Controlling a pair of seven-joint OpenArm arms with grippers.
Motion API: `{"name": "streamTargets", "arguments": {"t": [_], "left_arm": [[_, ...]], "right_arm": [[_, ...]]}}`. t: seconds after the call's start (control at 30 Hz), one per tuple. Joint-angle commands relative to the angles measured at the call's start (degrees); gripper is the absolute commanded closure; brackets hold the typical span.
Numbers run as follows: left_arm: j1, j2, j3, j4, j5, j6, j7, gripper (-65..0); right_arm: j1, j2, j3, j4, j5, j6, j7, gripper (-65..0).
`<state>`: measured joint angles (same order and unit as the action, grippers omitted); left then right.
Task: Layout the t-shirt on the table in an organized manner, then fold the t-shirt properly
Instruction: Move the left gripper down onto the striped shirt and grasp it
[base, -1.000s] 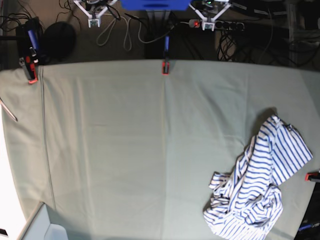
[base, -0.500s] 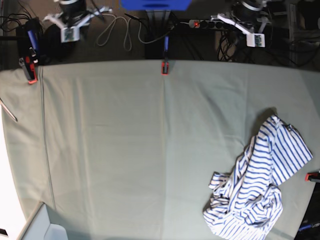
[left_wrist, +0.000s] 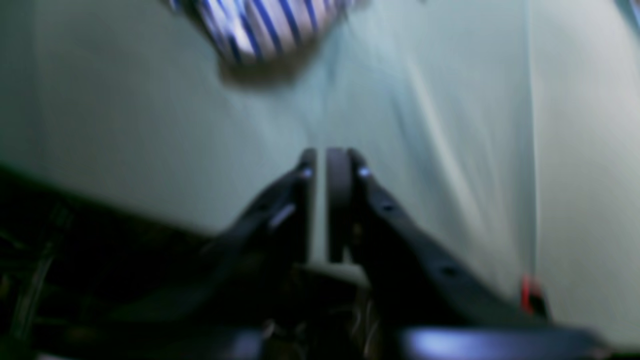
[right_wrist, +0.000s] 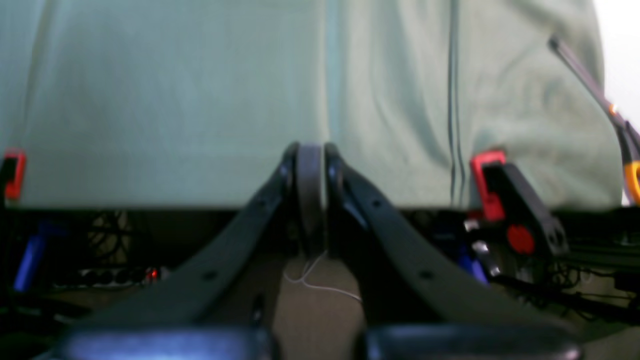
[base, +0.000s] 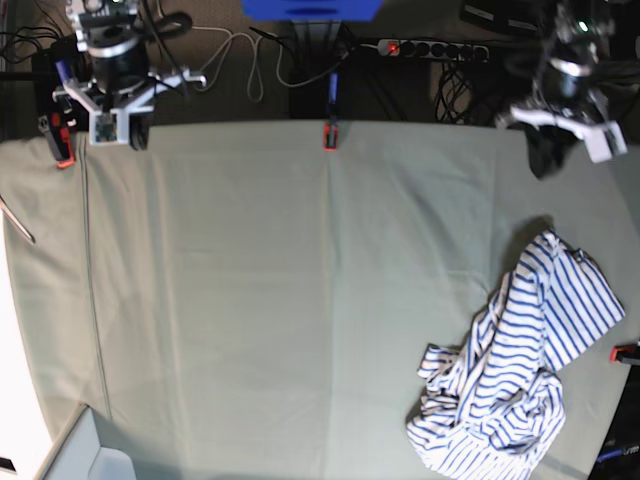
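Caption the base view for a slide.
White, blue-striped cloth t-shirt lies crumpled on the wide grey-green cloth-covered table, both grippers off it.

Past the left gripper (left_wrist: 322, 157), the T-shirt (base: 500, 365) is soft, matt striped cloth, its bunched part rough with creases. Beneath that gripper and out beyond the right gripper (right_wrist: 310, 150), the tablecloth (base: 240, 290) looks like dull fabric, mostly smooth, with faint creases. Both grippers' fingers look dark and matt.
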<state>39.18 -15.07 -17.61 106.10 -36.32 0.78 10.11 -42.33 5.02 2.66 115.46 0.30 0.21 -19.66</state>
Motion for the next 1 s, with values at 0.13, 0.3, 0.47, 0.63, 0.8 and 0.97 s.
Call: {"name": "streamTargets", "arguments": {"t": [0.13, 0.3, 0.47, 0.63, 0.8, 0.97], "left_arm": [[-7.4, 0.78, -9.34, -2.41, -3.29, -0.56, 7.96, -24.0], [-18.12, 2.89, -19.8, -10.68, -4.96, -0.64, 14.81, -24.2], [-29.64, 3.6, -24.81, -21.66, -4.17, -0.64, 19.12, -25.9], [-38.17, 2.19, -24.72, -34.41, -4.17, -0.64, 18.77, -34.1], [-46.43, 0.43, -24.72, -47.51, -4.08, -0.64, 17.72, -34.4], [-51.53, -1.94, -17.08, -55.95, 0.05, -0.64, 9.63, -34.4]], "right_arm": [[0.61, -0.58, 0.03, 1.24, -0.08, 0.19, 0.8, -10.0], [2.28, -0.58, 0.29, 1.24, -0.08, 0.19, 0.72, -22.9], [2.63, -0.49, 0.47, 1.07, -0.08, 0.19, 0.63, -29.3], [2.63, -0.49, 0.47, 0.89, -0.08, 0.19, 0.63, -29.2], [2.63, -0.49, 0.47, 0.89, -0.16, 0.19, 0.63, -29.2], [2.63, -0.49, 0.47, 0.89, -0.25, 0.19, 0.54, -29.2]]}}
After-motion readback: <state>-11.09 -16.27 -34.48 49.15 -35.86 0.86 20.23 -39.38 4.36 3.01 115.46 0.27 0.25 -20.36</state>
